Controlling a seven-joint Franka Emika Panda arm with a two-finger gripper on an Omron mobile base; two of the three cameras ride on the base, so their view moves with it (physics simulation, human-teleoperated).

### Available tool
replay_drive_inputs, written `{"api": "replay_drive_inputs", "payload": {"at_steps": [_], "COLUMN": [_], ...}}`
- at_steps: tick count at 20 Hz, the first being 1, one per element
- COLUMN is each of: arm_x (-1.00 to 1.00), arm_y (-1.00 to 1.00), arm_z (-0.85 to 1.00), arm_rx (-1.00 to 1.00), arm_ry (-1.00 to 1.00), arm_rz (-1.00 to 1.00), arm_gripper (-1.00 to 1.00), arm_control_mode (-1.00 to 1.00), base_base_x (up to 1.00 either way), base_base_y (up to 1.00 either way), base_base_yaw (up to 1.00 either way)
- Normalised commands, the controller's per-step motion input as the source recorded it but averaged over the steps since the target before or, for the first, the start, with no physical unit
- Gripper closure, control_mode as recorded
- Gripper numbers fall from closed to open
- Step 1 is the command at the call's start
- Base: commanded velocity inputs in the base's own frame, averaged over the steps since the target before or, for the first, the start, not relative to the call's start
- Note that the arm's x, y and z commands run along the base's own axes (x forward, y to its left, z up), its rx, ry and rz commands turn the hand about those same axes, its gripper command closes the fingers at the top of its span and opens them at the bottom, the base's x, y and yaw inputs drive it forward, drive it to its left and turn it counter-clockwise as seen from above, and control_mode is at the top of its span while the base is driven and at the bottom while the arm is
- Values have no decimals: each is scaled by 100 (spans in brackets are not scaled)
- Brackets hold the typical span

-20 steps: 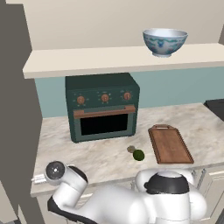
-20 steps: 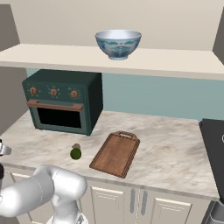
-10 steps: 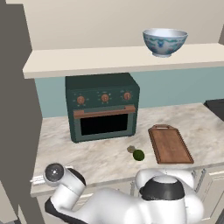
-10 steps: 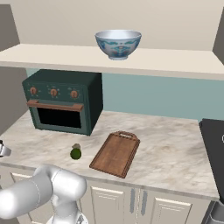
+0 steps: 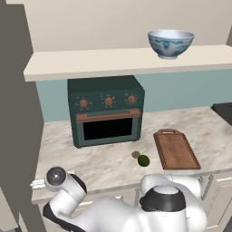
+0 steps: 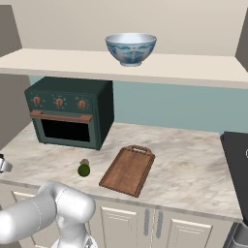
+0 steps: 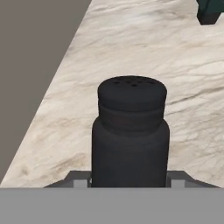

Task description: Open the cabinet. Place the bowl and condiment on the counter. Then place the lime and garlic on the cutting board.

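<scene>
The condiment is being shown upright and close in the hand view, its perforated black cap uppermost and its body running down between the grey gripper parts at the bottom of that view. The gripper's jaws are being held partly apart at either side of the shaker; whether the pads are actually pressing on it cannot be told, and the fingertips themselves are hidden. Beneath the shaker the counter is being seen as open marble, with a flat grey-brown surface along the left of that view and a dark green corner at the top right.

In the left base view the counter is being bounded in front by its thick pale edge, on the left by a tall grey-brown panel, and at the back by the blue-green wall behind the dark green toaster oven. Free marble is lying in front of the oven and between it and the cutting board. The lime is resting just left of the board, off it, with the garlic just beside it on the oven side. The bowl is standing on a pale shelf above the oven.

The right base view is showing the board with its handle toward the wall, the lime well apart from it, the bowl, and a wide stretch of bare counter reaching to a dark appliance edge at the right, which the left base view is catching at its right border.
</scene>
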Motion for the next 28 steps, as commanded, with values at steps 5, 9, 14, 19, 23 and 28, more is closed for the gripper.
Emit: {"api": "replay_drive_inputs", "payload": {"at_steps": [5,9,14,19,23,28], "arm_x": [0,-4,-41,-44,-21,-38], "arm_y": [-8,-8,0,3,0,-10], "arm_z": [-16,-11,0,13,50,90], "arm_rx": [3,2,0,1,6,16], "arm_ry": [0,0,0,1,0,2], "arm_rz": [0,0,0,0,0,-2], "arm_gripper": [-100,-100,-100,-100,-100,-100], "arm_control_mode": [-100,-100,-100,-100,-100,-100], "base_base_x": [0,0,0,0,0,0], "base_base_y": [0,0,0,0,0,0], "base_base_yaw": [0,0,0,0,0,0]}}
